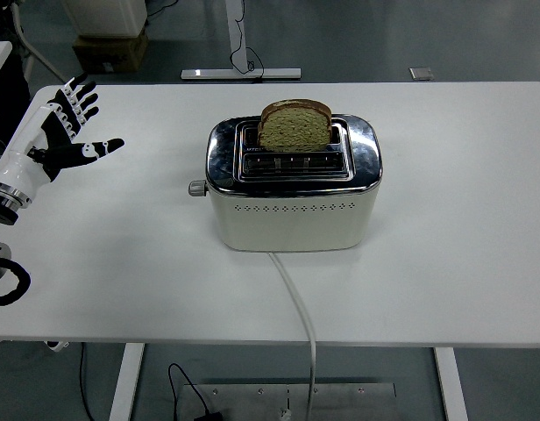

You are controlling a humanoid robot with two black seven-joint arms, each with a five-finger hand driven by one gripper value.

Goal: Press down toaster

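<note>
A cream and chrome toaster [293, 187] stands in the middle of the white table [445, 254]. A slice of brown bread [294, 124] sticks up out of its far slot. The small grey lever knob [196, 188] pokes out of the toaster's left end. My left hand [67, 130] is raised over the table's far left, well away from the knob, its fingers spread and holding nothing. The right arm is out of view.
The toaster's white cord [294, 303] runs from its front over the table's near edge. A cardboard box [110, 51] and a stand's metal base [241, 74] sit on the floor beyond the table.
</note>
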